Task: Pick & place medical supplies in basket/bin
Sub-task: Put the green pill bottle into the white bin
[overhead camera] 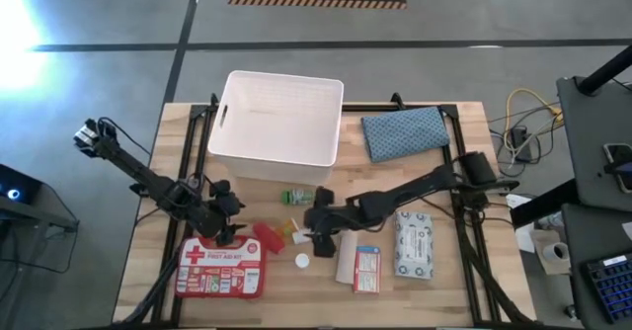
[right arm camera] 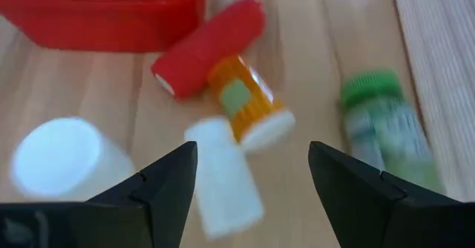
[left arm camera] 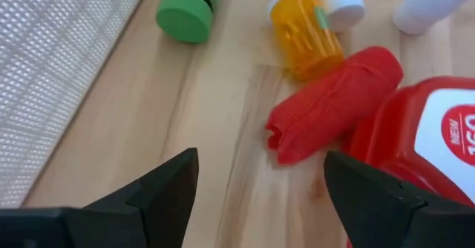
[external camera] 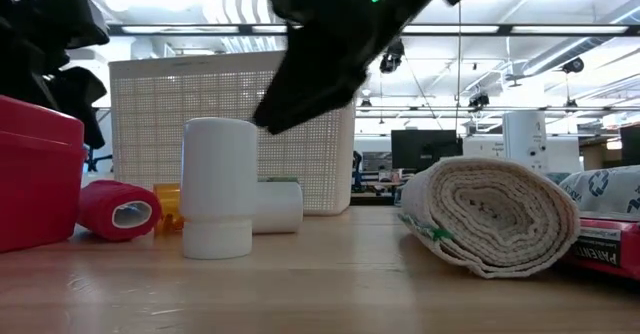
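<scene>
The white bin (overhead camera: 281,118) stands at the table's far middle. Near its front wall lie a green-capped bottle (overhead camera: 296,197), an orange vial (overhead camera: 289,229), a small white bottle (right arm camera: 223,177) and a red roll (overhead camera: 269,238). A white bottle (overhead camera: 302,262) stands upright. The red first-aid case (overhead camera: 222,268) lies at the near left. A white roll (overhead camera: 346,261), a red-white box (overhead camera: 366,269) and a grey wipes pack (overhead camera: 416,243) lie at the near right. My left gripper (left arm camera: 260,166) is open above the case's far edge and faces the red roll (left arm camera: 334,103). My right gripper (right arm camera: 252,155) is open over the small white bottle and the orange vial (right arm camera: 245,103).
A blue-grey cloth pouch (overhead camera: 403,132) lies to the right of the bin. In the low view the bin's mesh wall (external camera: 230,124) stands behind the upright white bottle (external camera: 218,189), and the white roll (external camera: 490,214) lies at the right. The two grippers face each other across the small bottles.
</scene>
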You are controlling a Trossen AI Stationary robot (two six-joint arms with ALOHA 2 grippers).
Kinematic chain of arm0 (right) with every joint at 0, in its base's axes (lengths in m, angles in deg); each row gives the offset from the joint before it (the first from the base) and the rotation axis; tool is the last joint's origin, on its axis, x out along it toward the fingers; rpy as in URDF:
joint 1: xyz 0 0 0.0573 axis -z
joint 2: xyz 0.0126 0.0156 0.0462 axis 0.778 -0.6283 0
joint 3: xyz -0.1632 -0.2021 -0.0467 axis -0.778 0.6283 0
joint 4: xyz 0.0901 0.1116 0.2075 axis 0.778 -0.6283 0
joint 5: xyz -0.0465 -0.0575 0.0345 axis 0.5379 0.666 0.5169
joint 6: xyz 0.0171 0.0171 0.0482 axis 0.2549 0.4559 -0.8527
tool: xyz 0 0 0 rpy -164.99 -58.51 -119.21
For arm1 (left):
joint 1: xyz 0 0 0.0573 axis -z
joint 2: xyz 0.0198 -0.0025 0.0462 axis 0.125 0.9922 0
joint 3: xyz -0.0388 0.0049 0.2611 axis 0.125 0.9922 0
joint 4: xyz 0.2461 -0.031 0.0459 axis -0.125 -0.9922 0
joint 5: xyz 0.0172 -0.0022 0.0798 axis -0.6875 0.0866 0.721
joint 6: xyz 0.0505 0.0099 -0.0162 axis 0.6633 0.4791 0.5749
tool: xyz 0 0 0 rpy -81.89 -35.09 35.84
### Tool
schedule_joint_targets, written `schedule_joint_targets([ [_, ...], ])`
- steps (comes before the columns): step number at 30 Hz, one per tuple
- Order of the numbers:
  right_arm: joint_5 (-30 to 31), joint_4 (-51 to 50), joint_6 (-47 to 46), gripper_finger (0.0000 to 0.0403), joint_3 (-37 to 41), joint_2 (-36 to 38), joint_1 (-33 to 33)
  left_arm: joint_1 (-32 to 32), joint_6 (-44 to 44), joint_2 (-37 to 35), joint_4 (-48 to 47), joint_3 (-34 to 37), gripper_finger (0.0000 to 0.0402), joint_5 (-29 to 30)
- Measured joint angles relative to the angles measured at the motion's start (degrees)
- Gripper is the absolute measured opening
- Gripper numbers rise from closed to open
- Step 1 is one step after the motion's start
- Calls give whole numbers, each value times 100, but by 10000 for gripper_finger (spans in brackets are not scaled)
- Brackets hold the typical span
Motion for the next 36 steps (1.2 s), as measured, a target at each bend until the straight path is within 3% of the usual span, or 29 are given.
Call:
schedule_joint_targets([
  [5, 534, -39, 576, 249, -537, -613, 43, 8, -2, 80, 4, 1, 269, 18],
  [11, 1195, -451, 195, 249, -1149, -845, 226, 8, -58, 128, 37, 1, 269, 24],
  [18, 1193, -885, -49, 255, -1269, -802, 557, 8, -98, 124, 47, 3, 269, 48],
  [32, 1326, -1336, 1, 328, -1141, -934, 884, 8, -90, 122, 7, 3, 269, 108],
  [36, 975, -1348, -31, 329, -1031, -936, 893, 8, -90, 123, 5, 3, 269, 191],
])
